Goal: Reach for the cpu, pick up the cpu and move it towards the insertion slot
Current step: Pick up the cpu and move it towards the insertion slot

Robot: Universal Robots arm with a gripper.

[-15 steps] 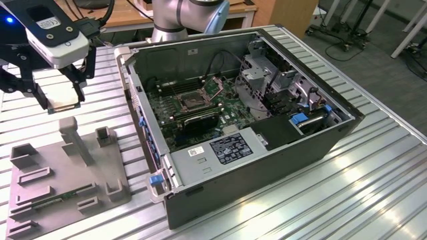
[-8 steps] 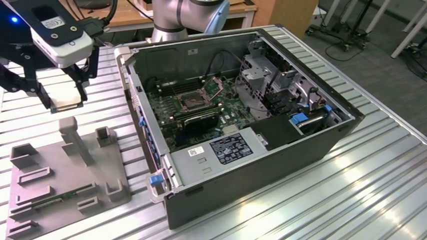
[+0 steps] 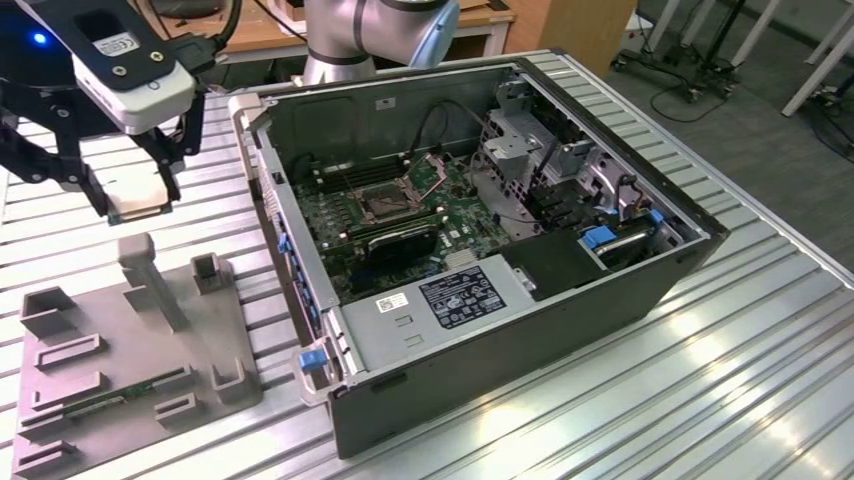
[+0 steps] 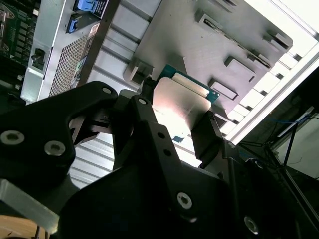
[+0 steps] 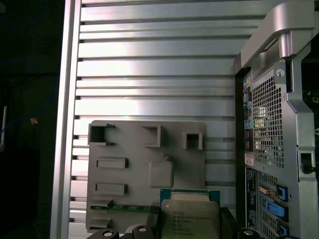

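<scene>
Tool: the black two-fingered gripper [image 3: 134,192] pinches the small square cpu with a pale metal face [image 4: 183,104] by two opposite edges.
Cpu: held in the air above the grey plastic tray [image 3: 134,330], upper left of the exterior view.
Insertion slot: silvery-framed square socket [image 3: 378,203] on the green motherboard [image 3: 461,190], centre of that frame, well apart from the chip.
Risk, grip: the hold on thin edges looks slight, so a jolt could tilt or drop the chip.
Risk, path: the wall of the open black computer case [image 3: 534,330] stands between them, and a low pass could strike it.
</scene>
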